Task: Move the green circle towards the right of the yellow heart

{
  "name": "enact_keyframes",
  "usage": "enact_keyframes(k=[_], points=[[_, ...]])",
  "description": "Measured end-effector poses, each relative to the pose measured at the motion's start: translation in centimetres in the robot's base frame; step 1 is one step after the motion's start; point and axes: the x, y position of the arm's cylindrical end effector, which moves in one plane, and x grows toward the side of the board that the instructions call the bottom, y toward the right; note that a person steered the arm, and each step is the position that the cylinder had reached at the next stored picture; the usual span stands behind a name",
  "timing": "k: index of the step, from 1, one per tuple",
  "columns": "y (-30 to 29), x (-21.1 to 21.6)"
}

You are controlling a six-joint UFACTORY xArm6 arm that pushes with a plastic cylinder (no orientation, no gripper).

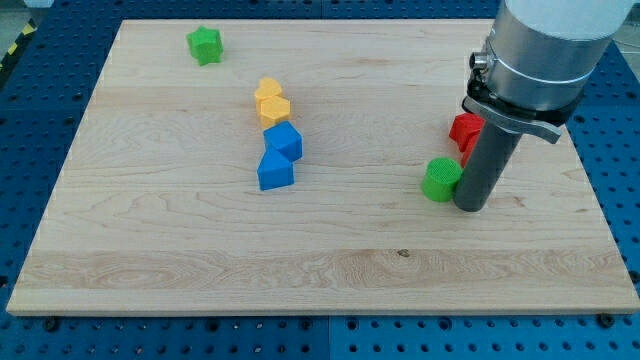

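Counter: we see a pale wooden board lying on a blue perforated surface; its near strip, at the view's bottom, carries only wood grain.

Our tip: the rod's lower end rests on the board toward the view's right, nearest to us of all the things standing on it.

End effector: we have no jaws here, only the dark rod under a grey cylinder, so it neither opens nor closes and has hold of nothing.

Green circle: the round green block sits just to the view's left of our tip, touching the rod or very nearly so; we cannot tell which.

Blue blocks: two blue blocks sit near the board's middle, one behind the other and touching, well to the view's left of the green circle; their shapes are not clear.

Red block: a red block lies just behind the green circle, partly hidden by the rod.

Yellow heart: two yellow blocks sit touching just beyond the blue pair; we cannot tell which is the heart.

Green star: a green star-like block sits farthest away, near the view's top left.
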Motion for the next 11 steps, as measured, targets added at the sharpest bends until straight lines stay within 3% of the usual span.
enact_keyframes(k=[2,7,9,11], points=[[-3.3,-1.6],[-9.5,-12.2],[-10.8,-6.8],[-13.8,-10.1]])
